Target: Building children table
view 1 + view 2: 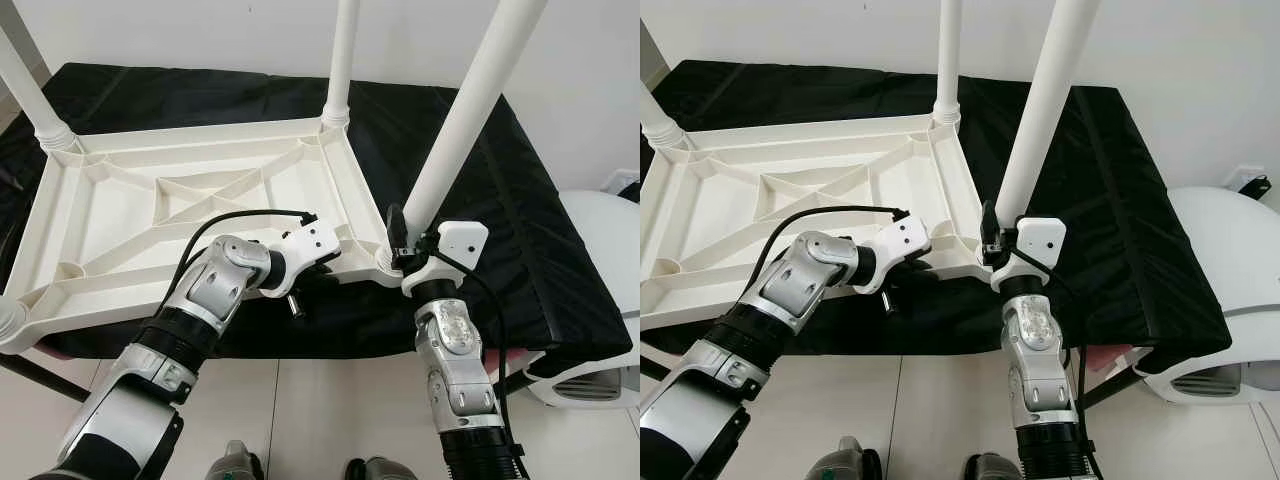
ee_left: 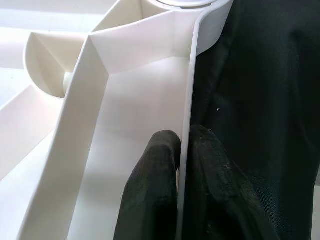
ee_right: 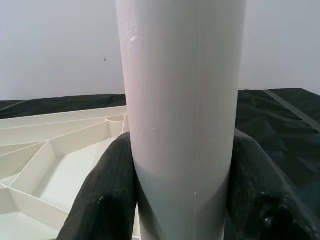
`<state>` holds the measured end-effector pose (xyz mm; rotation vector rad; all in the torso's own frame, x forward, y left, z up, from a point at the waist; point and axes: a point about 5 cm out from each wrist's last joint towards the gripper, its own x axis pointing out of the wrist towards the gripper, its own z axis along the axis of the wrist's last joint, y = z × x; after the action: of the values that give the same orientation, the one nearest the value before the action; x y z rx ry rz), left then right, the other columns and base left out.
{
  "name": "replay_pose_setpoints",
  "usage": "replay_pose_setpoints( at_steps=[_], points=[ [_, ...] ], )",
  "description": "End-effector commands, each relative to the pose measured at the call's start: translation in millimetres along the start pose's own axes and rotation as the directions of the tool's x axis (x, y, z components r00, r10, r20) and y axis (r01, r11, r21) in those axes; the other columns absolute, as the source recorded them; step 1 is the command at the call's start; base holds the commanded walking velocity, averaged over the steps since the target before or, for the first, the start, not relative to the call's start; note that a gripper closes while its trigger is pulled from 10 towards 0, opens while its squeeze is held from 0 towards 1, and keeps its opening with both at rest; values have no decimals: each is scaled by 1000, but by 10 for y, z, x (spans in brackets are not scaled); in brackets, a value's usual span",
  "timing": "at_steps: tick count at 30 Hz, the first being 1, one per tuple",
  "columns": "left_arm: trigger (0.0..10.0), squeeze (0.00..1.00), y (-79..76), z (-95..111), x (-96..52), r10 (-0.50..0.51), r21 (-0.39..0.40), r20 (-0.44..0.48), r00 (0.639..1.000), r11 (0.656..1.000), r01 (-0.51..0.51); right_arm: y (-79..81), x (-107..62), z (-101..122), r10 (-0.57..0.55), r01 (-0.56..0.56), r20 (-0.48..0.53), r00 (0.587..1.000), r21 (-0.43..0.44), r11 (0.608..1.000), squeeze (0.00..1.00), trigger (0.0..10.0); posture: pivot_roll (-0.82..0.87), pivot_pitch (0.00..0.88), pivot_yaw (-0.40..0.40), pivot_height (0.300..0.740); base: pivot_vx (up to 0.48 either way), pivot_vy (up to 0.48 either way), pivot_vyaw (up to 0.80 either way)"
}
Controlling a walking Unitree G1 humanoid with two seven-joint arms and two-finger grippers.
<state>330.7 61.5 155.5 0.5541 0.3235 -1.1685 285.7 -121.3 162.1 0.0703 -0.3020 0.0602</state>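
Gripping the white table leg (image 1: 470,120) low near its socket at the near right corner, the right gripper (image 1: 410,255) holds it leaning rightward, while the left gripper (image 2: 182,165) pinches the upturned tabletop's (image 1: 120,215) near rim.

White wall (image 1: 600,80), pale tiled floor (image 1: 330,410)

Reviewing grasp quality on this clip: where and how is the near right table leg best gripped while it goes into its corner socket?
Low on the round table leg, just above its socket, from the near side, fingers on opposite sides, as the right gripper does; gripping near the base should steady the tilted tube.
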Motion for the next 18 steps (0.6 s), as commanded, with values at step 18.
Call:
replay_pose_setpoints(
  at_steps=[18],
  points=[
    [10000,0,87,410,-100,59,87,147,987,994,-72,-18,-142,-371,-11,15,-199,980,14,1000,0,10000,16,89,-3,740,0,0,0]
  ],
)
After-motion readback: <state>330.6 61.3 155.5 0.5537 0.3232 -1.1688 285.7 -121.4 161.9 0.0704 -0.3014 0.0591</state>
